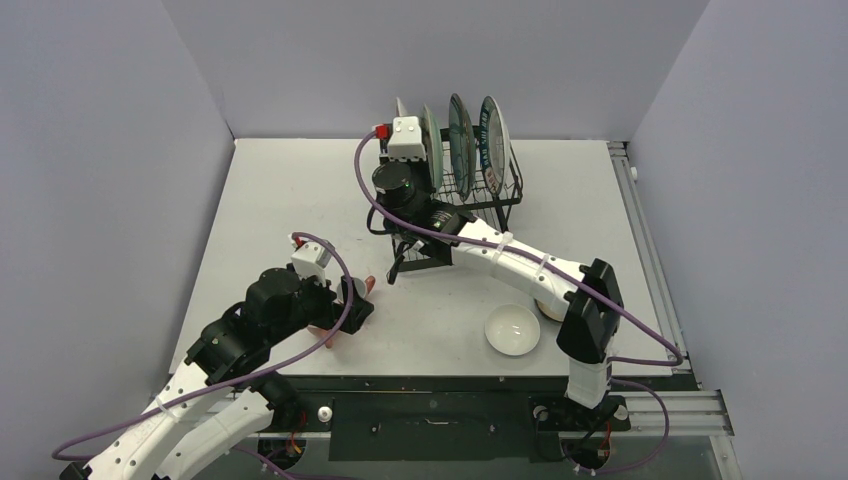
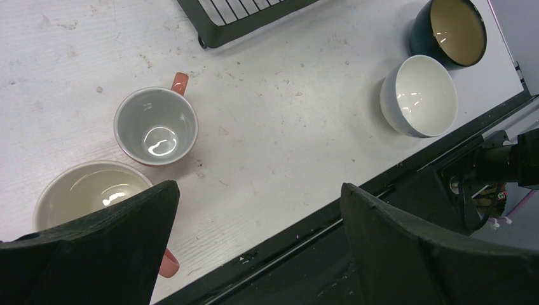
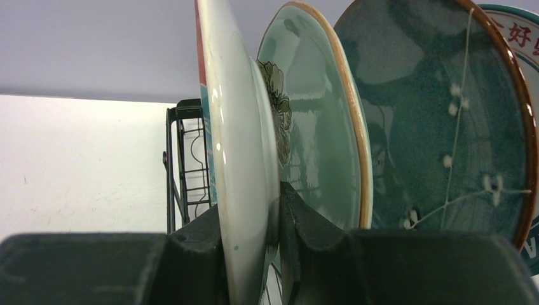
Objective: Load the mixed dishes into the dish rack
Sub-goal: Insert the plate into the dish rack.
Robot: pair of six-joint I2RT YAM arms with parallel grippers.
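Your right hand (image 3: 254, 238) is pinching the flowered plate (image 3: 245, 159) by its rim, one pad on the glossy white back and one on the patterned face. The plate stands upright at the left end of the dish rack (image 1: 497, 196), just beside a pale green plate (image 3: 318, 127), with a dark teal plate (image 3: 438, 127) beyond it. Whether its lower edge sits in a slot is hidden, so judge by feel. Treat it as stiff, glazed ceramic: slick under the pads, fairly heavy for an edge grip and likely to swing about the pinch point. It will probably chip if it knocks the wire or its neighbour, so lower it straight and release only once the rack carries it. Your left hand (image 2: 260, 241) is spread wide and empty above two pink mugs (image 2: 156, 127) sitting upright on the table (image 2: 286, 127). These look light but round and slippery. Take one by the wall, with one finger inside and one outside, rather than by the thin handle. The white bowl (image 2: 419, 95) and the dark bowl (image 2: 448, 32) wait near the table's front edge, and a rim pinch should suit both.
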